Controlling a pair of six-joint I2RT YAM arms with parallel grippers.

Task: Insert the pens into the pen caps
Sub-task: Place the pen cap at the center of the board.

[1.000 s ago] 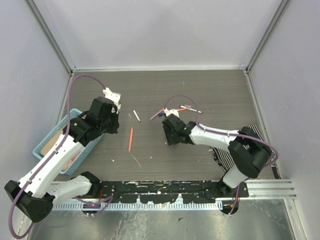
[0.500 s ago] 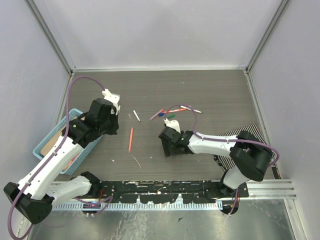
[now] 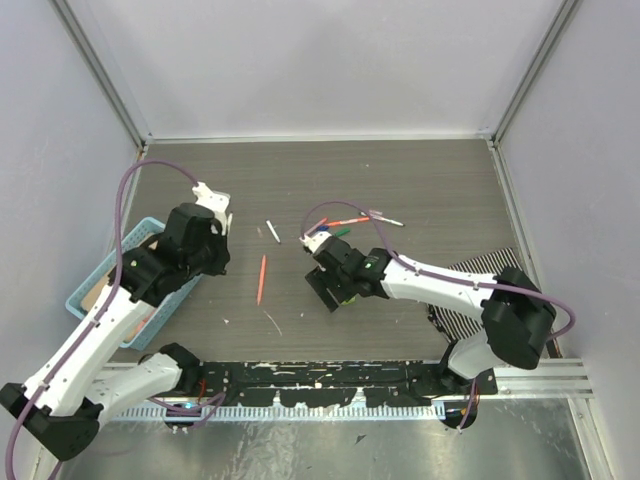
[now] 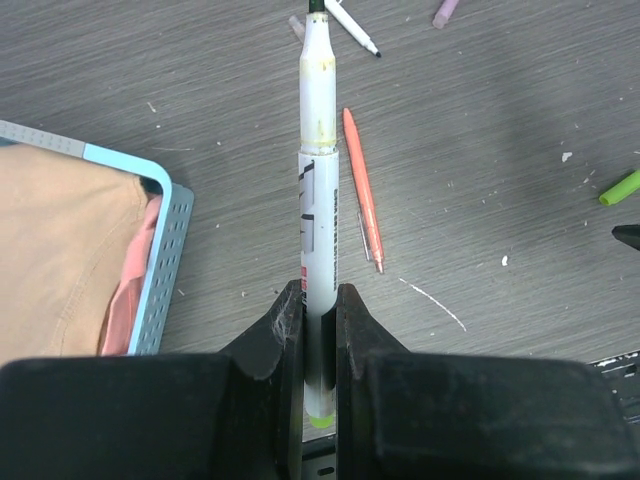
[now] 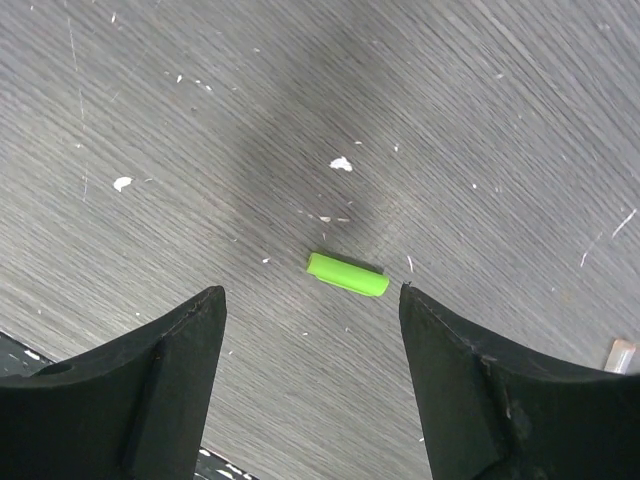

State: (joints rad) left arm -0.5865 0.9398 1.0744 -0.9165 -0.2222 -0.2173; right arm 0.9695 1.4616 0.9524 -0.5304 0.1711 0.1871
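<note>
Looking down from above, you see the left gripper (image 3: 215, 205) over the left side of the table (image 3: 420, 180), next to the basket (image 3: 88, 280). From here you cannot tell what it holds. An orange pen (image 3: 262, 279) lies on the table just right of it, and a black-tipped pen (image 3: 273, 231) lies a little farther back. The right gripper (image 3: 328, 288) hangs low over the middle of the table, right of the orange pen. Behind it, a cluster (image 3: 350, 222) of pens and caps lies strewn on the table.

In the left wrist view, your left fingers (image 4: 285, 320) are clamped on a green-ended pen (image 4: 318, 200), low on its white barrel. The pen sticks straight out ahead, with its nib end away from the jaws. The orange pen lies on the table below it and slightly to the right. The basket's corner shows at the left. A green cap (image 4: 620, 187) lies at the right edge of the view.

In the right wrist view, your right jaws stand wide apart and grip nothing. The green cap lies flat on the table between the two fingers (image 5: 170, 380), touching neither.
</note>
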